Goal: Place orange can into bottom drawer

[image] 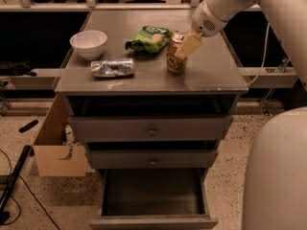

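Note:
The orange can [174,60] stands upright on the grey cabinet top [211,71], right of centre, next to a green bag. My gripper [183,48] comes down from the upper right on the white arm and sits at the can's top right, overlapping its upper part. The can rests on the cabinet top. The bottom drawer [153,191] is pulled open below, its dark grey inside bare. The two shallower knobbed drawers [151,128] above it are slightly ajar.
A white bowl [88,43], a crushed silver can [113,67] and a green chip bag [149,38] lie on the cabinet top left of the orange can. A cardboard box [55,150] stands on the floor at left. My white body [278,176] fills the lower right.

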Tool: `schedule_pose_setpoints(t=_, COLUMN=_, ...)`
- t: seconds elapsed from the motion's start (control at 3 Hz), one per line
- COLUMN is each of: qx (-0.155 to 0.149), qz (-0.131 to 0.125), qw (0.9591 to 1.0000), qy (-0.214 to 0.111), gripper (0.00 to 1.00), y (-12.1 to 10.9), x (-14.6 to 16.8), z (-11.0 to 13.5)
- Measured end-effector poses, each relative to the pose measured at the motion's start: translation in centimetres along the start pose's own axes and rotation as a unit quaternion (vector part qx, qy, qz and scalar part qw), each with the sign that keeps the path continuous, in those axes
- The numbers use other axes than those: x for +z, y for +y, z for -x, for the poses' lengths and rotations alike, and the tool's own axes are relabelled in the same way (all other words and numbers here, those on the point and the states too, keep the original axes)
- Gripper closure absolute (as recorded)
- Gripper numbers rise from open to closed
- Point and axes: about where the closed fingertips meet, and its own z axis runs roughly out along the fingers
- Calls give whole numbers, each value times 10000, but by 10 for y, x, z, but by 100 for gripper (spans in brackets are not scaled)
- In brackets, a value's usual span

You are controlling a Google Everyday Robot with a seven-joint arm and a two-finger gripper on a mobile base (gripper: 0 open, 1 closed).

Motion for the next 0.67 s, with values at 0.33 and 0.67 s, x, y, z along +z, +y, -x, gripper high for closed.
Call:
schedule_pose_setpoints(t=0.33, qx=68, qz=-252, qw=9996, qy=-140, gripper=100, y=17, x=-31, z=-5)
schedule_pose_setpoints(t=0.67, qx=212, qz=-745, qw=9962, qy=-398, gripper=100, y=75, x=-105, z=-22)
